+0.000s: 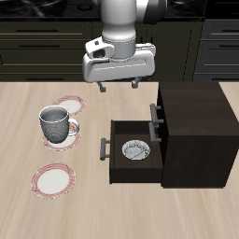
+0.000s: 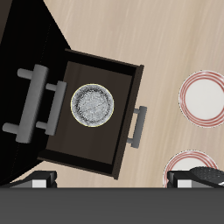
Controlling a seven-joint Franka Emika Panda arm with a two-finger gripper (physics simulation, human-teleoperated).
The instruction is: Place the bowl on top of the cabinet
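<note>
The light was even and soft, falling from overhead, with no hard glare anywhere. The pale wooden table (image 1: 37, 210) was brightly lit, while the cabinet (image 1: 196, 131) stayed nearly black, its faces hard to tell apart. A faint shadow lay on the table beside the open drawer (image 1: 135, 154), and the inside of that drawer was dim, so the bowl (image 1: 136, 149) stood out pale against it. The mug (image 1: 56, 123) cast only a weak shadow onto its plate (image 1: 67, 107). Both pictures were small and coarse, edges slightly jagged, but nothing was blurred by motion or out of focus. The wrist view showed straight lines staying straight to its edges
</note>
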